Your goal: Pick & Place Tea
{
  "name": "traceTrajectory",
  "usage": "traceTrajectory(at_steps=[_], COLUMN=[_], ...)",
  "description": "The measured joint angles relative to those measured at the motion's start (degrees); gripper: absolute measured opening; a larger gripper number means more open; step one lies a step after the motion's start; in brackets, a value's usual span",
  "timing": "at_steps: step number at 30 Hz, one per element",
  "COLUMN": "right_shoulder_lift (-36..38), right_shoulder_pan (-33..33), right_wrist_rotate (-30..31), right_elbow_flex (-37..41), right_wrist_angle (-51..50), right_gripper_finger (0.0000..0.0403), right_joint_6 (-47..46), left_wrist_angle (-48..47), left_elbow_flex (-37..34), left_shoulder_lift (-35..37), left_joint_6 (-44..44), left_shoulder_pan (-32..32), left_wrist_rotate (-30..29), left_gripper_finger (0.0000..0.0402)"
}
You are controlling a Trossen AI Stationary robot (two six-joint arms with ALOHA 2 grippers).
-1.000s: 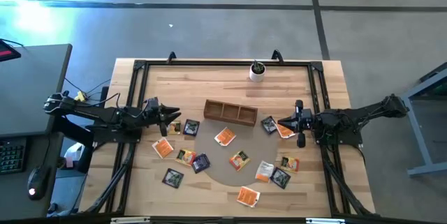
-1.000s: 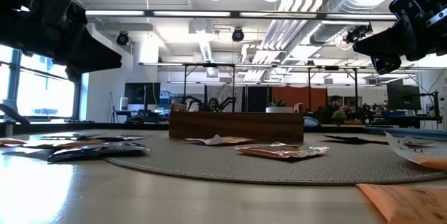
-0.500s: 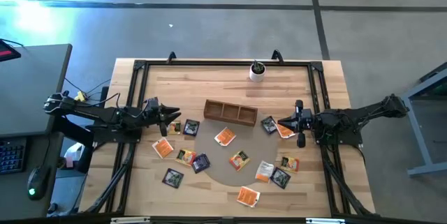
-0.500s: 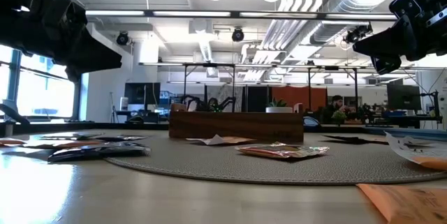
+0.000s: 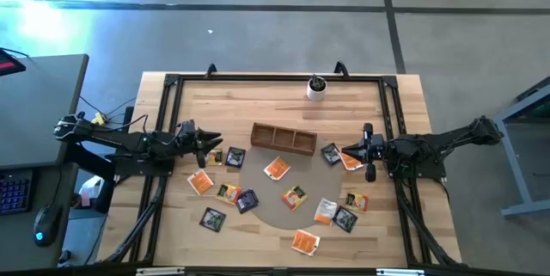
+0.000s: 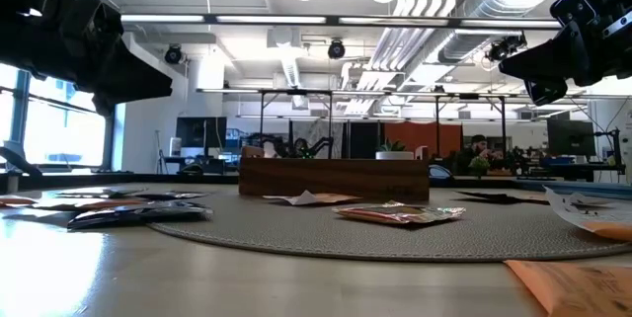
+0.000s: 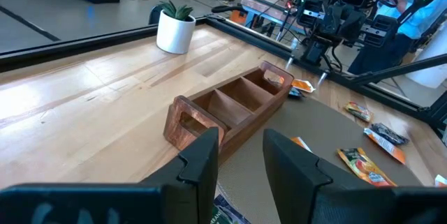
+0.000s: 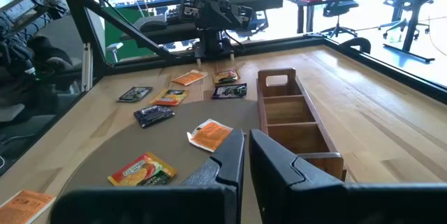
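Sachets lie scattered between the left gripper's slightly parted, empty fingers and the right gripper's closed ones.

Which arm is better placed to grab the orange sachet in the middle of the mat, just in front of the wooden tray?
Roughly even, probably the left. The left gripper and right gripper flank the orange sachet and wooden tray; the left looks slightly nearer, its fingers open.

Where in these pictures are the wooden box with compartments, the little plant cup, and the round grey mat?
wooden box (image 5: 283, 139), high view, middle compartment.
plant cup (image 5: 316, 89), high view, white cup body.
grey mat (image 5: 268, 193), high view, bare patch between sachets.
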State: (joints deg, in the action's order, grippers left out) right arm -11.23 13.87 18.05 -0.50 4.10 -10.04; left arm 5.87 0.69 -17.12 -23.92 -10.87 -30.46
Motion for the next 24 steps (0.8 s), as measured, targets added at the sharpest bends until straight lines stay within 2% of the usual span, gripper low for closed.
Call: traceTrajectory(at_steps=[19, 24], right_shoulder_lift=[0.0, 0.0], right_shoulder_pan=[0.0, 0.0], right_wrist_rotate=[0.0, 0.0], right_elbow_flex=[0.0, 0.0], right_wrist_angle=[0.0, 0.0], right_gripper_finger=[0.0021, 0.0021], right_joint_6=[0.0, 0.0], left_wrist_angle=[0.0, 2.2], left_elbow_flex=[0.0, 0.3], left_shoulder_lift=[0.0, 0.0], left_joint_6=[0.0, -10.6], left_shoulder_pan=[0.0, 0.0], left_wrist_rotate=[0.0, 0.0], left_gripper_finger=[0.0112, 0.0112])
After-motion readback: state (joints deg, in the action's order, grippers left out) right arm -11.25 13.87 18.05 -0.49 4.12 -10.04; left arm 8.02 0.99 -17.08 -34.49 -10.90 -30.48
